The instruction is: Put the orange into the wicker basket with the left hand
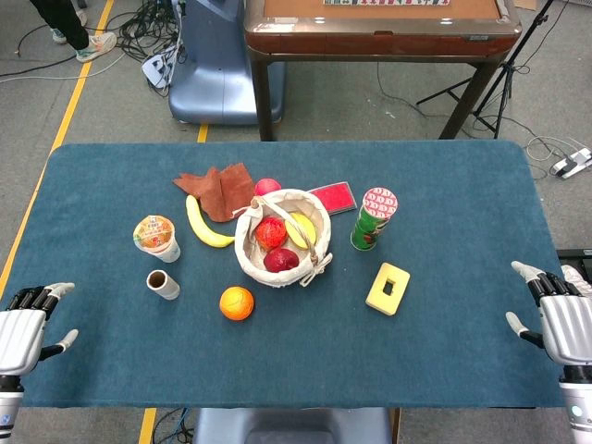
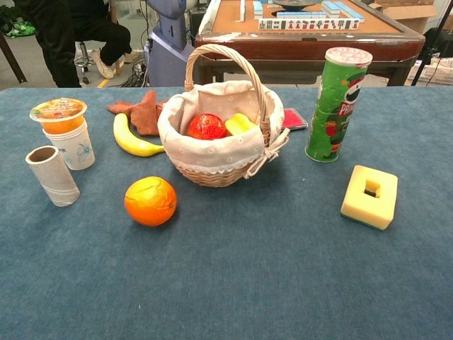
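Observation:
The orange [image 1: 237, 303] [image 2: 150, 201] lies on the blue table, just in front and to the left of the wicker basket [image 1: 250, 254] [image 2: 212, 166]. The basket has a white cloth lining and holds red and yellow fruit. My left hand [image 1: 26, 322] hovers at the table's front left corner, fingers apart, holding nothing, far left of the orange. At the front right edge my right hand [image 1: 555, 313] is likewise open and empty. Neither hand shows in the chest view.
A cardboard tube [image 1: 163, 284] and a lidded cup [image 1: 156, 237] stand left of the orange. A banana [image 1: 205, 227], brown leaf-shaped cloth [image 1: 218, 188], red box [image 1: 335, 196], green crisp can [image 1: 373, 219] and yellow sponge block [image 1: 388, 289] surround the basket.

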Controlling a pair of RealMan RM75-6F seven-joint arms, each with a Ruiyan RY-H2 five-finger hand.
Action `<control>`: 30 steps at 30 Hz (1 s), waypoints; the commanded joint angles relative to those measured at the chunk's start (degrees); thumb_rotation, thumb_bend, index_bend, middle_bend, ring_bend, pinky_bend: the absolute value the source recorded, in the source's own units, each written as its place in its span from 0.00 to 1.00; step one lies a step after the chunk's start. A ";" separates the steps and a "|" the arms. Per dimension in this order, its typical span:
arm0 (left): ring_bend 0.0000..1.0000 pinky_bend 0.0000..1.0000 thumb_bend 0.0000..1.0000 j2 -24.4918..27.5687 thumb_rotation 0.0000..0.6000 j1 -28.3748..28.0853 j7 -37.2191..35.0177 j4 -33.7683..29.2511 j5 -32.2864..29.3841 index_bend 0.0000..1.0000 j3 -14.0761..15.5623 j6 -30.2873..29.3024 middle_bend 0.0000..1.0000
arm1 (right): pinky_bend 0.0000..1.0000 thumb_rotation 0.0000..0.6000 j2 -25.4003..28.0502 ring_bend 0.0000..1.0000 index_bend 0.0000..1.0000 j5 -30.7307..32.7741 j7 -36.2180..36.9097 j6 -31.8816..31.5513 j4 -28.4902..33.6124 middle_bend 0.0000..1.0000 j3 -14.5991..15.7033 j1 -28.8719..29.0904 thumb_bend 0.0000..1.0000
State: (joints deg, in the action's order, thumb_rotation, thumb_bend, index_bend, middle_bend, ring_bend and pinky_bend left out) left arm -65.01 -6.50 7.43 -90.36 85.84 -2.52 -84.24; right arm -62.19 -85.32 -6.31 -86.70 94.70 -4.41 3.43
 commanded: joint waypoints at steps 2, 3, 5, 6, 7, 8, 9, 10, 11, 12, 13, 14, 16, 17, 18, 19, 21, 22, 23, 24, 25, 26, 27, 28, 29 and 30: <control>0.23 0.19 0.22 -0.16 1.00 -0.06 -0.18 0.25 0.21 0.28 0.02 -0.08 0.26 | 0.40 1.00 0.02 0.26 0.21 0.12 0.16 0.03 -0.08 0.28 0.02 -0.08 0.21; 0.23 0.19 0.22 -0.22 1.00 -0.12 -0.29 0.39 0.39 0.28 0.04 -0.12 0.26 | 0.40 1.00 0.09 0.26 0.21 0.11 0.19 -0.05 -0.07 0.28 0.00 -0.12 0.21; 0.23 0.19 0.22 -0.25 1.00 -0.22 -0.40 0.56 0.70 0.28 0.08 -0.16 0.26 | 0.40 1.00 0.21 0.26 0.21 -0.06 0.26 -0.37 -0.09 0.28 -0.10 -0.18 0.21; 0.23 0.19 0.22 -0.28 1.00 -0.29 -0.49 0.69 0.96 0.28 0.10 -0.23 0.26 | 0.40 1.00 0.27 0.26 0.21 -0.17 0.31 -0.57 -0.11 0.28 -0.15 -0.22 0.21; 0.23 0.19 0.22 -0.30 1.00 -0.42 -0.67 0.89 1.34 0.28 0.16 -0.26 0.26 | 0.40 1.00 0.37 0.26 0.21 -0.28 0.37 -0.77 -0.10 0.28 -0.20 -0.27 0.21; 0.23 0.19 0.22 -0.29 1.00 -0.56 -0.92 1.00 1.66 0.28 0.23 -0.20 0.26 | 0.40 1.00 0.47 0.26 0.21 -0.28 0.41 -0.87 -0.05 0.28 -0.26 -0.29 0.21; 0.23 0.19 0.22 -0.22 1.00 -0.84 -1.41 1.17 2.30 0.27 0.39 -0.01 0.26 | 0.40 1.00 0.65 0.26 0.21 -0.24 0.40 -0.97 0.06 0.28 -0.36 -0.31 0.21; 0.23 0.19 0.22 -0.12 1.00 -1.08 -1.84 1.38 2.83 0.27 0.51 0.14 0.26 | 0.40 1.00 0.79 0.26 0.21 -0.25 0.36 -1.08 0.13 0.28 -0.46 -0.31 0.21; 0.23 0.19 0.22 -0.01 1.00 -1.35 -2.21 1.60 3.37 0.27 0.62 0.30 0.26 | 0.40 1.00 0.89 0.26 0.21 -0.27 0.30 -1.26 0.16 0.28 -0.59 -0.30 0.21; 0.23 0.19 0.22 0.08 1.00 -1.63 -2.53 1.85 3.93 0.27 0.68 0.37 0.26 | 0.40 1.00 0.99 0.26 0.21 -0.31 0.26 -1.45 0.19 0.28 -0.73 -0.30 0.21; 0.23 0.19 0.22 0.12 1.00 -1.98 -3.06 2.23 4.75 0.27 0.71 0.27 0.26 | 0.40 1.00 1.10 0.26 0.21 -0.36 0.22 -1.67 0.21 0.28 -0.90 -0.29 0.21; 0.23 0.19 0.22 0.13 1.00 -2.24 -3.53 2.54 5.40 0.27 0.72 0.14 0.26 | 0.40 1.00 1.18 0.26 0.21 -0.38 0.20 -1.81 0.22 0.28 -1.02 -0.27 0.21; 0.23 0.19 0.22 0.17 1.00 -3.00 -5.27 3.22 7.15 0.27 0.86 -0.06 0.26 | 0.40 1.00 1.36 0.26 0.21 -0.35 0.11 -2.03 0.22 0.28 -1.29 -0.21 0.21; 0.23 0.19 0.22 0.25 1.00 -3.42 -6.52 3.45 8.03 0.27 1.03 0.00 0.26 | 0.40 1.00 1.45 0.26 0.21 -0.34 0.06 -2.06 0.25 0.27 -1.38 -0.17 0.21; 0.23 0.19 0.22 0.36 1.00 -3.90 -8.06 3.63 8.97 0.27 1.26 0.16 0.26 | 0.40 1.00 1.55 0.26 0.21 -0.35 0.02 -2.07 0.29 0.27 -1.47 -0.12 0.21; 0.23 0.19 0.22 0.54 1.00 -4.63 -10.37 3.85 10.23 0.27 1.60 0.47 0.26 | 0.40 1.00 1.65 0.26 0.21 -0.37 -0.03 -2.07 0.34 0.27 -1.56 -0.05 0.21; 0.23 0.20 0.22 0.74 1.00 -5.94 -13.73 4.31 12.17 0.27 2.14 1.17 0.26 | 0.40 1.00 1.67 0.26 0.21 -0.43 -0.01 -1.99 0.36 0.27 -1.61 0.06 0.21; 0.23 0.20 0.22 0.78 1.00 -6.87 -15.40 4.71 13.45 0.27 2.48 1.69 0.26 | 0.40 1.00 1.61 0.26 0.21 -0.43 0.06 -1.87 0.38 0.27 -1.59 0.11 0.21; 0.23 0.21 0.22 0.75 1.00 -7.61 -16.30 5.04 14.46 0.27 2.69 2.04 0.26 | 0.40 1.00 1.54 0.26 0.21 -0.42 0.12 -1.79 0.38 0.27 -1.55 0.13 0.21; 0.23 0.21 0.22 0.68 1.00 -8.38 -17.00 5.40 15.52 0.27 2.91 2.41 0.26 | 0.40 1.00 1.44 0.26 0.21 -0.40 0.16 -1.74 0.34 0.27 -1.52 0.13 0.21; 0.23 0.21 0.22 0.53 1.00 -9.43 -17.70 5.82 16.85 0.27 3.16 2.91 0.26 | 0.40 1.00 1.34 0.26 0.21 -0.34 0.19 -1.63 0.27 0.27 -1.46 0.14 0.21; 0.23 0.21 0.22 0.38 1.00 -10.24 -18.14 6.06 17.74 0.27 3.27 3.30 0.26 | 0.40 1.00 1.31 0.26 0.21 -0.30 0.17 -1.51 0.26 0.26 -1.41 0.15 0.21; 0.23 0.21 0.22 0.23 1.00 -11.05 -18.54 6.23 18.54 0.26 3.39 3.78 0.26 | 0.40 1.00 1.34 0.26 0.21 -0.26 0.15 -1.42 0.27 0.26 -1.36 0.15 0.21; 0.23 0.22 0.22 0.09 1.00 -12.19 -19.01 6.31 19.42 0.26 3.52 4.62 0.26 | 0.40 1.00 1.41 0.26 0.21 -0.26 0.08 -1.41 0.33 0.26 -1.35 0.14 0.21; 0.23 0.22 0.22 0.02 1.00 -13.04 -19.22 6.24 19.96 0.26 3.61 5.37 0.26 | 0.40 1.00 1.45 0.26 0.21 -0.29 0.03 -1.48 0.37 0.26 -1.37 0.12 0.21; 0.23 0.22 0.22 -0.05 1.00 -13.90 -19.32 6.11 20.55 0.25 3.70 6.08 0.26 | 0.40 1.00 1.50 0.26 0.21 -0.30 0.00 -1.61 0.42 0.26 -1.39 0.08 0.21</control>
State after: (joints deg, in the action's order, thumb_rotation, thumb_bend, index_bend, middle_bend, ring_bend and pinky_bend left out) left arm -64.81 -18.85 -11.03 -84.52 105.26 0.73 -79.57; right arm -60.71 -85.61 -6.29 -88.29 95.10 -5.80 3.53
